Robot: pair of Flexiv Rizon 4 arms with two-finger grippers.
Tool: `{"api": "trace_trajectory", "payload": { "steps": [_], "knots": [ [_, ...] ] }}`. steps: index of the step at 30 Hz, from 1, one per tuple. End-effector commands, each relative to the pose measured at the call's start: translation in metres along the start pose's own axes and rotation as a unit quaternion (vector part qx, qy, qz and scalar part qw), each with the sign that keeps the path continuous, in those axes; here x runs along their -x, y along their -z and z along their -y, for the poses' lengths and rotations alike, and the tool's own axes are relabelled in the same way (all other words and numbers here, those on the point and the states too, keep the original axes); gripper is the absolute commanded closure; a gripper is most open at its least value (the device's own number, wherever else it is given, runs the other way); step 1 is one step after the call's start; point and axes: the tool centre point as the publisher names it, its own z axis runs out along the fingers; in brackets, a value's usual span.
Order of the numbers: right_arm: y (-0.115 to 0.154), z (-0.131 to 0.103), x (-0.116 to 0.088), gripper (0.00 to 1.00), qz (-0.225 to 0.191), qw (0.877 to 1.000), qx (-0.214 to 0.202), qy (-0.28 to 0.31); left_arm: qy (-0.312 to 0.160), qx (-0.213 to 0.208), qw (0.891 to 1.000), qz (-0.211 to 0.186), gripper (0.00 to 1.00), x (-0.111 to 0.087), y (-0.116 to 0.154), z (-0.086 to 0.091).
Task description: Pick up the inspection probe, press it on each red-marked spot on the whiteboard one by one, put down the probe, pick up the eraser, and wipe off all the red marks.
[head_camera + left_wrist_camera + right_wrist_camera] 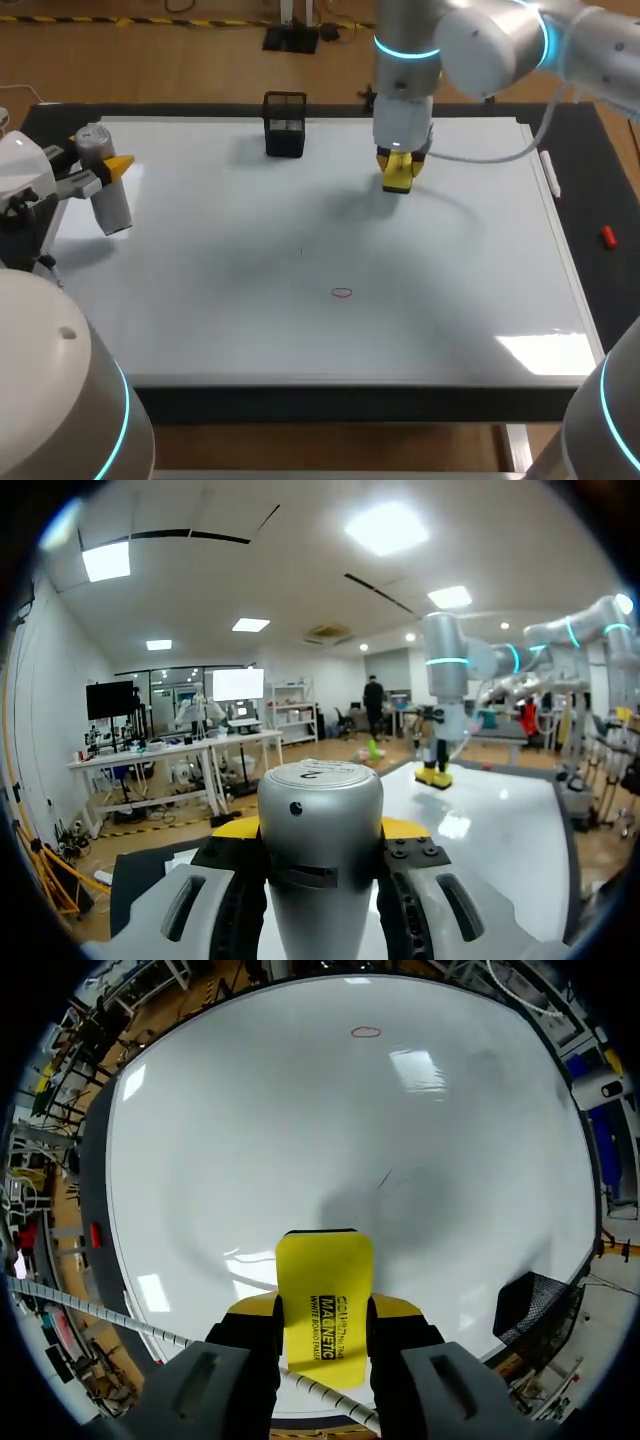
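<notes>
Above the whiteboard (300, 330), right jaws clamp the black-lettered yellow eraser (323, 1300), left jaws the probe (112, 205)

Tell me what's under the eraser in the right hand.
Only bare whiteboard and a soft shadow show beneath the eraser, which seems to hang just above the surface. The one red mark lies well away, toward the near edge. The eraser's underside is hidden.

The probe (320, 850) hides only part of the left fingers (240, 827).
</notes>
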Motion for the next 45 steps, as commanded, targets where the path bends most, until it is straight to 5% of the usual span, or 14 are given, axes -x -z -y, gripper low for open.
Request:
{"api": "trace_trajectory", "payload": {
  "steps": [1,20,30,45],
  "knots": [
    [0.002,0.002,0.0,1.0,-0.002,1.0,0.001,0.001,0.0,0.0,1.0,0.001,1.0,0.0,0.0,0.001],
    [0.002,0.002,0.0,1.0,-0.002,1.0,0.001,0.001,-0.004,0.0,1.0,-0.014,1.0,-0.009,0.0,0.001],
    [0.002,0.002,0.0,1.0,-0.002,1.0,0.001,0.001,-0.012,-0.031,0.995,-0.099,1.0,-0.081,0.001,0.009],
    [0.002,0.002,0.0,1.0,-0.002,1.0,0.001,0.001,-0.009,-0.06,0.971,-0.232,1.0,-0.21,-0.033,0.017]
  ]
}}
